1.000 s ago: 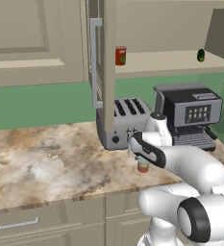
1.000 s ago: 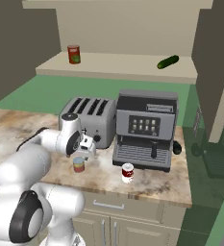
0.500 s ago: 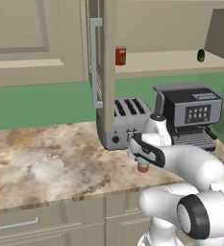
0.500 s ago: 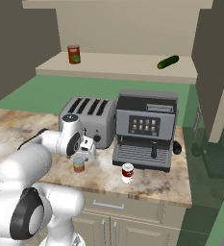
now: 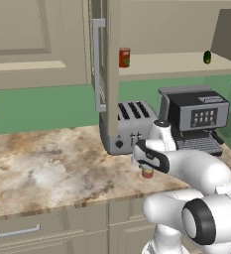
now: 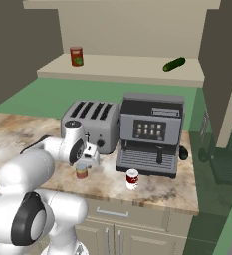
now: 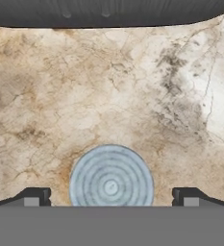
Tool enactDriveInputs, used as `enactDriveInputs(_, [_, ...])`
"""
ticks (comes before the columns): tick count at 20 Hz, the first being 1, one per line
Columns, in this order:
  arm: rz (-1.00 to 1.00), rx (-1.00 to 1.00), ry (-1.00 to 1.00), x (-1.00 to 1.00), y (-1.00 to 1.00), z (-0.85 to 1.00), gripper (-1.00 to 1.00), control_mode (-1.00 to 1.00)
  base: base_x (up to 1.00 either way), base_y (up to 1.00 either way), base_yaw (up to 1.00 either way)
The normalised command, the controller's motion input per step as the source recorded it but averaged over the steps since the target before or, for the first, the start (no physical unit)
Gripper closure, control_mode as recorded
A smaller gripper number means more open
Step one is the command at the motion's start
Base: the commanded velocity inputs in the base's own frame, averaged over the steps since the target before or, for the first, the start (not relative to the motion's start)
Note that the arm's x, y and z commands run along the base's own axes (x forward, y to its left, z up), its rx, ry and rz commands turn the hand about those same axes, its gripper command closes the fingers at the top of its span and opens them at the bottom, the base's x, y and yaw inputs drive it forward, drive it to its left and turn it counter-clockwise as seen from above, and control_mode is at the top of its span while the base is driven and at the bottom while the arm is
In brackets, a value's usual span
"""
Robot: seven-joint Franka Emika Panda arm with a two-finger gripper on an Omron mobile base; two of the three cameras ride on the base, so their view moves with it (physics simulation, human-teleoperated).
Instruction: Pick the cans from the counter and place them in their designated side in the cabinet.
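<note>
Green wall running behind the worktop. Silver four-slot toaster standing just beyond the jaws; dark grey coffee machine sitting beside it. Panelled beige cupboard hanging up and well aside.

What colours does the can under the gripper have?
Silvery top, yellow and red bands on the can; clearest in the right base view.

No text, brand, number or sign is legible anywhere. The coffee machine's front panel carries small pale icons, and the cans' bands are too small to read.
</note>
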Motion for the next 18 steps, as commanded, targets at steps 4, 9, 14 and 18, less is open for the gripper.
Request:
enactDriveInputs(4, [0.00,0.00,0.00,0.03,0.00,-0.10,-1.00,-1.00,0.00,0.00,0.00])
enactDriveInputs(9, [0.00,0.00,0.00,0.08,0.00,-0.11,-1.00,-1.00,0.00,0.00,0.00])
enactDriveInputs(14, [0.00,0.00,0.00,0.09,0.00,-0.11,-1.00,-1.00,0.00,0.00,0.00])
enactDriveInputs(18, [0.00,0.00,0.00,0.09,0.00,-0.11,-1.00,-1.00,0.00,0.00,0.00])
